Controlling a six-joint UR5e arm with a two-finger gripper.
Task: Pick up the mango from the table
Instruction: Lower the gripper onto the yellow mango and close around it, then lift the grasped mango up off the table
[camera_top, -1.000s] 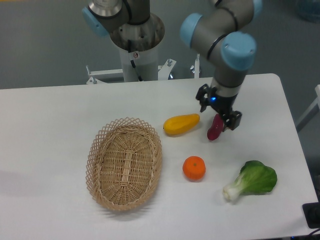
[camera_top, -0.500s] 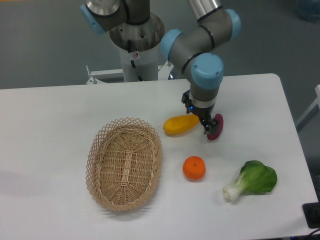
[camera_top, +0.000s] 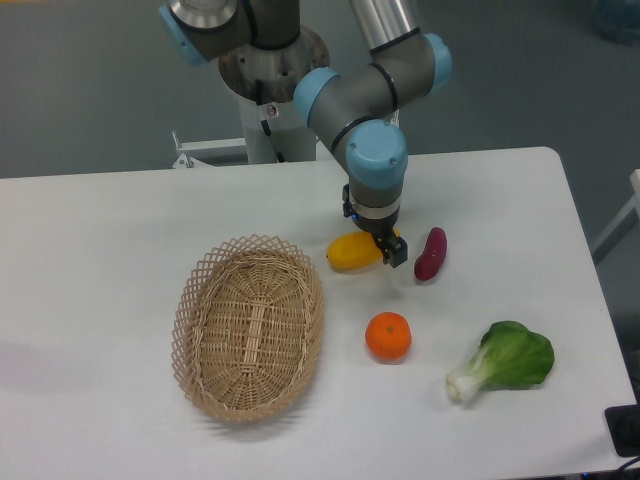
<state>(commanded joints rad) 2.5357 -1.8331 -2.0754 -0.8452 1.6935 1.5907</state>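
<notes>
Step in hand: I judge that I am lining up over the mango (camera_top: 358, 250) for the grasp; it is not lifted yet and lies on the tabletop (camera_top: 120, 220).
My fingers (camera_top: 387, 249): they hang at the tapered right end of the mango, just above or against it; from this view I cannot tell if they are apart or together.
How to do it well: I should come more to the thick middle of the fruit, to the left of my fingers, and close across its short width, not along the length. The skin looks smooth, so a grip near the thin end could slip.
Neighbours: the purple sweet potato (camera_top: 430, 254) lies just to the right of my fingers, the orange (camera_top: 388, 336) below them, so I must descend straight.
Shapes and materials: the mango is an elongated yellow oval; the orange round; the basket (camera_top: 250, 327) woven and oval, with an open lattice rim; the bok choy (camera_top: 505, 361) leafy with a pale stalk.
</notes>
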